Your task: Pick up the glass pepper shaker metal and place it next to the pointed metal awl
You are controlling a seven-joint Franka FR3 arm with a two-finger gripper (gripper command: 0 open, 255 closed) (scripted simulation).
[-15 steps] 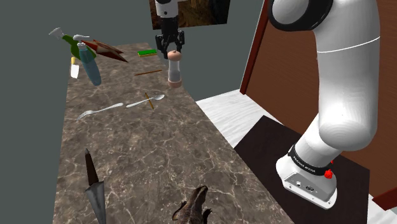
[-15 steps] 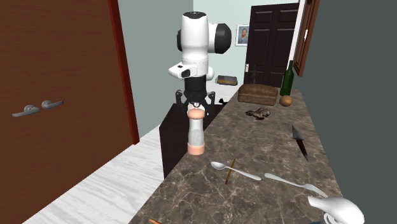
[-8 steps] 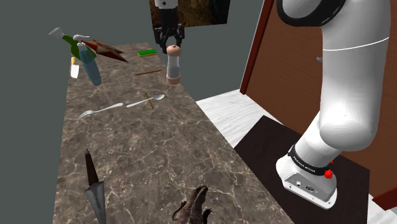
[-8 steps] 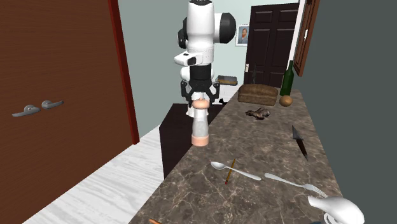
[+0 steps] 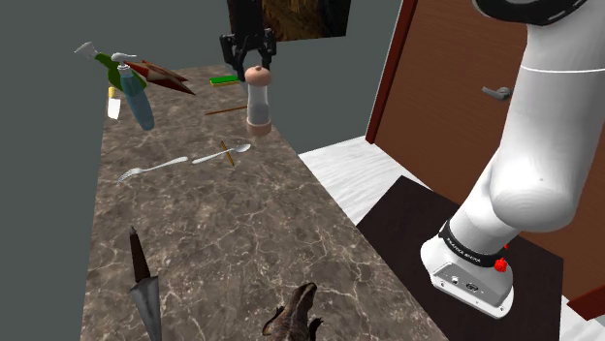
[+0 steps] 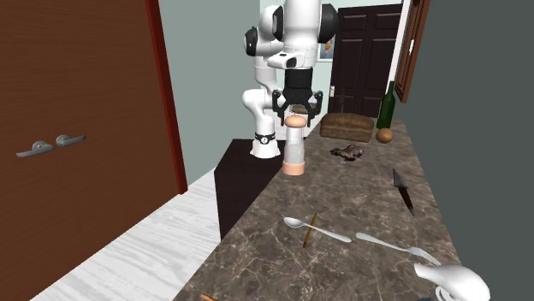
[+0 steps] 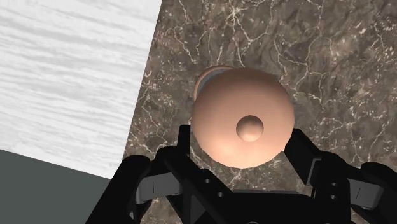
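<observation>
Your gripper (image 6: 295,109) is closed part way on the shaker (image 6: 294,150). In the wrist view the two black fingers (image 7: 183,141) press against opposite sides of its rounded, peach-coloured cap (image 7: 235,102), and the cap's small knob (image 7: 249,128) sits about midway between them. You have nothing else in the jaws.

The shaker hangs straight down from the gripper, upright, with its clear body and peach base directly below the cap. Taking the two outside views together, the base looks to be clear of the counter (image 5: 223,223). Below the gripper you are over the marbled top, close to the edge where it meets the pale floor (image 7: 70,70).

The awl (image 6: 310,229) lies flat on the counter, lower than the gripper, well apart from it and farther from the stand. Its thin brown shaft crosses the handle of a spoon (image 6: 293,222). A fork (image 6: 394,245) lies just past the spoon, farther again from the gripper. A knife (image 6: 402,190) lies out to the side, also well apart from your gripper.
</observation>
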